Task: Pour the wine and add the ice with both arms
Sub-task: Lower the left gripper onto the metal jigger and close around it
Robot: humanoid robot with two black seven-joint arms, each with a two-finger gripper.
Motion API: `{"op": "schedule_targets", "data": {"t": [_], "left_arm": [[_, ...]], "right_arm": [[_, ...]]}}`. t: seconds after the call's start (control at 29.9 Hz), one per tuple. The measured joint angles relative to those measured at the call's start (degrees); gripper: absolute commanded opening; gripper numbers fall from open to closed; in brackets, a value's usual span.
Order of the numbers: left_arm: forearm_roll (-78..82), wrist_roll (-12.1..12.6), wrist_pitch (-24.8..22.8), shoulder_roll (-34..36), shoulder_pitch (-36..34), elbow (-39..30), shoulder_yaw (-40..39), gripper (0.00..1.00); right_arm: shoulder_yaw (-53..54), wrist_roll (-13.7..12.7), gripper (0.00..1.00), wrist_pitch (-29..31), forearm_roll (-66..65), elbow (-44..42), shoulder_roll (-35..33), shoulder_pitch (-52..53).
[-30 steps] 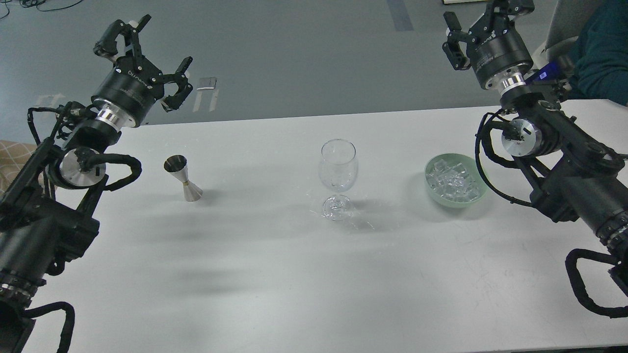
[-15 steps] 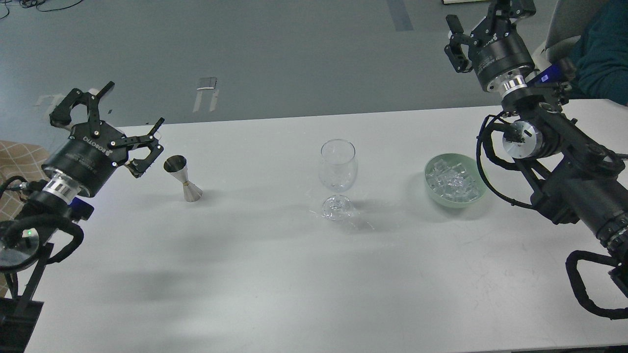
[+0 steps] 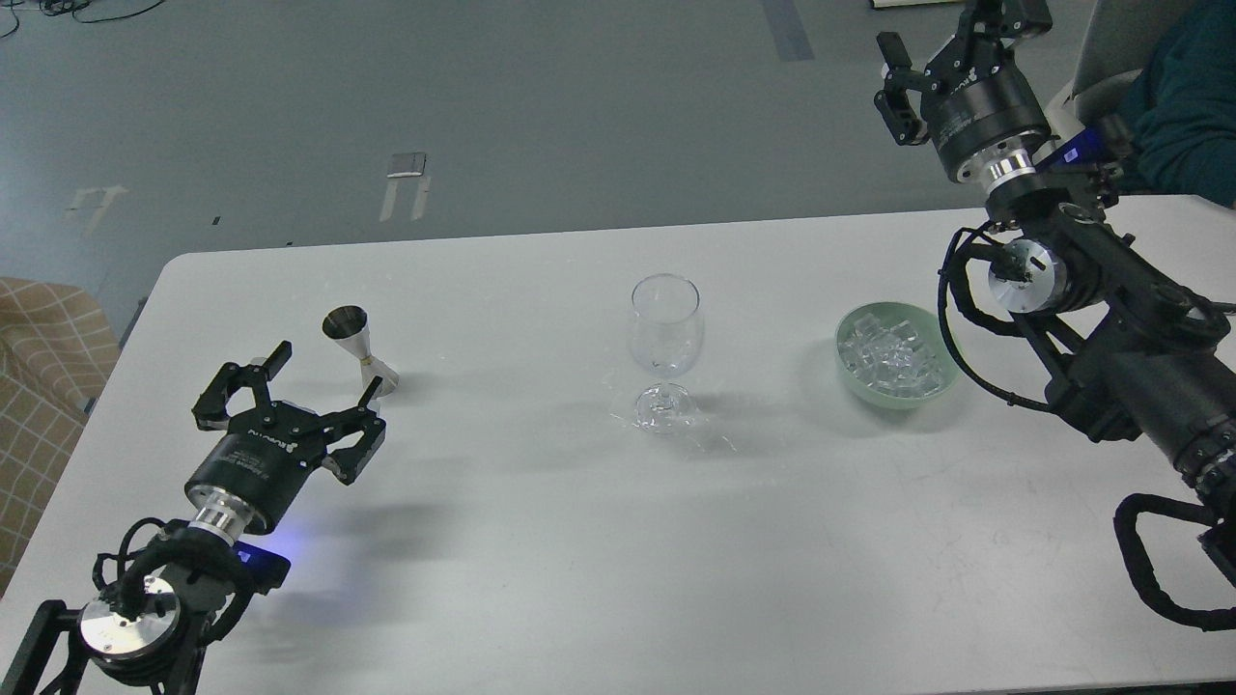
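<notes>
A clear stemmed wine glass (image 3: 663,347) stands empty at the middle of the white table (image 3: 599,541). A small steel jigger (image 3: 360,349) stands to its left. A pale green bowl (image 3: 944,365) to the right holds a heap of clear ice cubes (image 3: 888,359). My left gripper (image 3: 301,398) is open and empty, low over the table just in front of the jigger, one fingertip overlapping its base in my view. My right gripper (image 3: 951,34) is open and empty, held high beyond the table's far right edge, well behind the bowl.
A tan checked cushion (image 3: 43,357) sits off the table's left edge. A person in dark teal (image 3: 1183,97) sits at the far right behind my right arm. Grey floor lies beyond the table's far edge.
My left arm has swung down and toward me, from above the table's far left corner to low in front of the jigger, fingers still open. My right arm has barely moved.
</notes>
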Motion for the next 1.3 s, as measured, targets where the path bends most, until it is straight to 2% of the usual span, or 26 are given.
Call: {"op": "schedule_targets", "data": {"t": [0.17, 0.4, 0.9, 1.07, 1.17, 1.3], "left_arm": [[2.0, -0.5, -0.1, -3.4, -5.3, 8.8, -2.1, 0.98], [3.2, -1.5, -0.5, -4.3, -9.8, 16.4, -3.1, 0.98], [6.1, -2.3, -0.5, -7.2, -16.2, 23.9, -3.0, 0.98], [7.3, -3.4, -0.6, -7.7, -18.2, 26.1, -2.9, 0.95], [7.7, -3.9, -0.6, -7.7, -19.6, 27.7, -2.8, 0.91], [7.8, -4.6, -0.6, -7.5, -21.5, 30.3, -2.5, 0.69]], "right_arm": [[-0.1, 0.0, 1.00, 0.0, 0.0, -0.1, 0.0, -0.2], [-0.1, 0.0, 1.00, 0.0, 0.0, 0.0, -0.3, -0.7], [-0.2, 0.0, 1.00, -0.2, -0.1, -0.2, 0.0, -1.0], [-0.3, 0.0, 1.00, -0.3, -0.1, -0.3, -0.1, -1.1], [-0.3, 0.0, 1.00, -0.3, -0.1, -0.3, -0.1, -1.5], [-0.3, 0.0, 1.00, -0.4, -0.1, -0.3, -0.1, -1.7]]}}
